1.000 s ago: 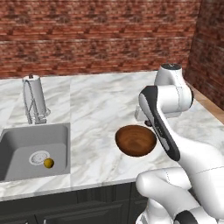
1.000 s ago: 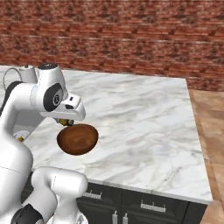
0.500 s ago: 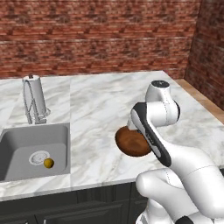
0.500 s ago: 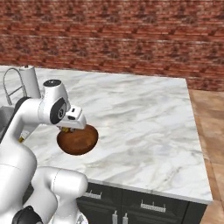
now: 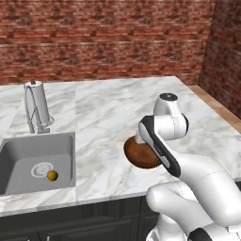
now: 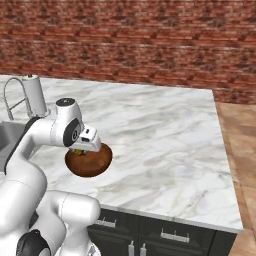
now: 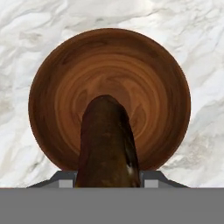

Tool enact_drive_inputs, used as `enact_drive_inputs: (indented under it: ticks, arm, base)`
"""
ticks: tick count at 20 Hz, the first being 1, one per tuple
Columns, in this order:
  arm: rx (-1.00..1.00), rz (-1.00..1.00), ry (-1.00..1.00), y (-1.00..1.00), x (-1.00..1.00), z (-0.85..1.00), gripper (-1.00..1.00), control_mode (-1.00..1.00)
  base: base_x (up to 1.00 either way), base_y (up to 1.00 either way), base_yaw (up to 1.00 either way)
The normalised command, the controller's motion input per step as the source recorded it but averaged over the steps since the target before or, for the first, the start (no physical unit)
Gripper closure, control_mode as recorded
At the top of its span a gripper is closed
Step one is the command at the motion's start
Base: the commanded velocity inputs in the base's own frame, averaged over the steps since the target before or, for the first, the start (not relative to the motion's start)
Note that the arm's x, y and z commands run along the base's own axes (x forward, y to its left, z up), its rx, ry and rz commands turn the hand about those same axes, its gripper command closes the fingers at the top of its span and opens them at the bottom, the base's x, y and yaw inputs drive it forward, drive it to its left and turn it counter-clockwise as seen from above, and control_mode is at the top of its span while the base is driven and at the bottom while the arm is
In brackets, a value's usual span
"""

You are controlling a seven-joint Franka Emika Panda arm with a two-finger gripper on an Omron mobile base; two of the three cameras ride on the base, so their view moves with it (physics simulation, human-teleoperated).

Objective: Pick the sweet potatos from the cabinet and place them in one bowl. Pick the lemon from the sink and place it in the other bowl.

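The dark-brown wooden bowl (image 5: 138, 155) (image 6: 91, 162) (image 7: 109, 70) stands on the marble counter near its front edge. My gripper (image 6: 82, 149) (image 7: 108, 177) hangs right over the bowl, shut on a reddish-brown sweet potato (image 7: 107, 140) that points down at the bowl's centre. From the left base view my arm hides the hand and part of the bowl. The small yellow lemon (image 5: 52, 175) lies in the grey sink (image 5: 19, 150) beside the white drain. The other bowl is out of view.
A chrome faucet (image 5: 31, 110) (image 6: 14, 92) and a paper towel roll (image 5: 41, 102) (image 6: 36, 94) stand behind the sink. A brick wall runs along the back, and the counter ends at the right (image 6: 225, 165).
My hand has come down and to the left, over the wooden bowl, with the sweet potato still in it. Over the last half second it has barely moved.
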Motion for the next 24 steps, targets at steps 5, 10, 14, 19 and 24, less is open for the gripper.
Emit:
enact_drive_inputs:
  ticks: [5,10,14,19,24]
  arm:
    - [0.0,0.0,0.0,0.0,0.0,-0.19,1.0,-1.0]
    - [0.0,0.0,0.0,0.0,0.0,-0.24,1.0,-1.0]
    - [0.0,0.0,0.0,0.0,0.0,-0.24,1.0,-1.0]
    - [0.0,0.0,0.0,0.0,0.0,-0.23,1.0,-1.0]
    - [0.0,0.0,0.0,0.0,0.0,-0.11,-1.0,-1.0]
  base:
    - [0.0,0.0,0.0]
    - [0.0,0.0,0.0]
    - [0.0,0.0,0.0]
    - [0.0,0.0,0.0]
    - [0.0,0.0,0.0]
